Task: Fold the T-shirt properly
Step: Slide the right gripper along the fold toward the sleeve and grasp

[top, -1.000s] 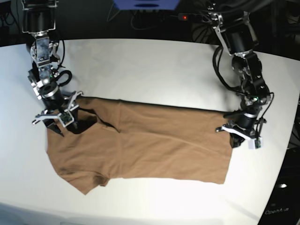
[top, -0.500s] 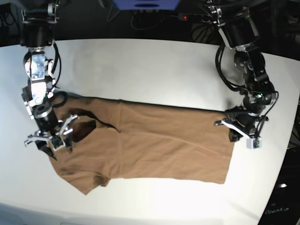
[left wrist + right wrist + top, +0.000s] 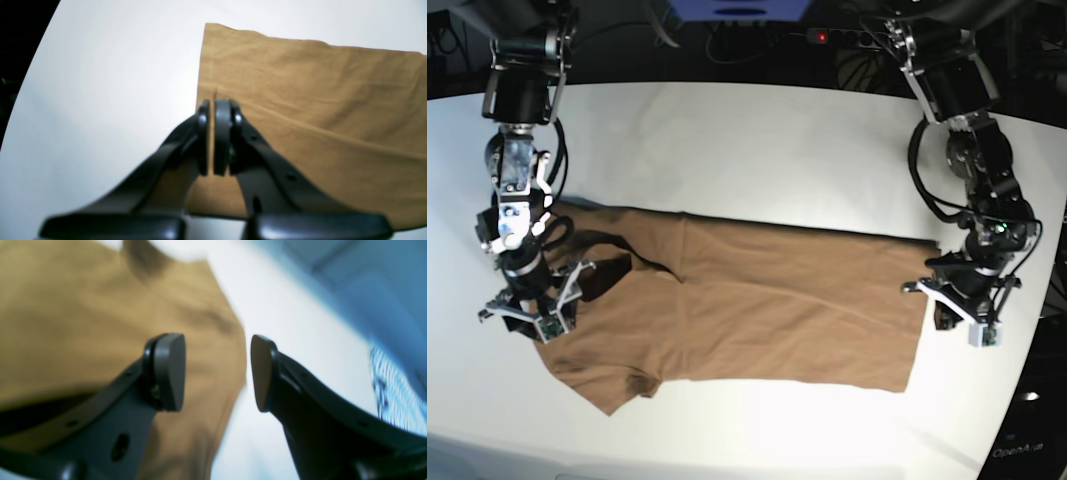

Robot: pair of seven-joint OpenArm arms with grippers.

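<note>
Shirt: a plain brown short-sleeved cotton T-shirt (image 3: 727, 305) lies flat and spread out on the white round-edged table (image 3: 747, 140), in the middle of it.
Shirt ends: the sleeves and neck end point to the base view's left; the straight bottom hem points to its right.
Left gripper: the black left gripper (image 3: 211, 138) is at the shirt's hem end, with its jaws pressed tight together.
What it holds: nothing; the shirt's hem edge lies flat below the two pads (image 3: 222, 133), so it is not grasping the shirt.
Why there: I think it still has to grip the hem so that end can be lifted and folded over.
Right gripper: the black right gripper (image 3: 217, 373) is at the shirt's sleeve end, with its jaws spread wide and nothing between them.
Where it hangs: one pad is over the brown cloth and the other is over the bare table, so the shirt's edge runs between them.
Why there: it looks lined up to pinch that edge, so both ends can go up together.
Blurry bit: the right wrist view is fuzzy, so I cannot tell if the pads touch the cloth.
</note>
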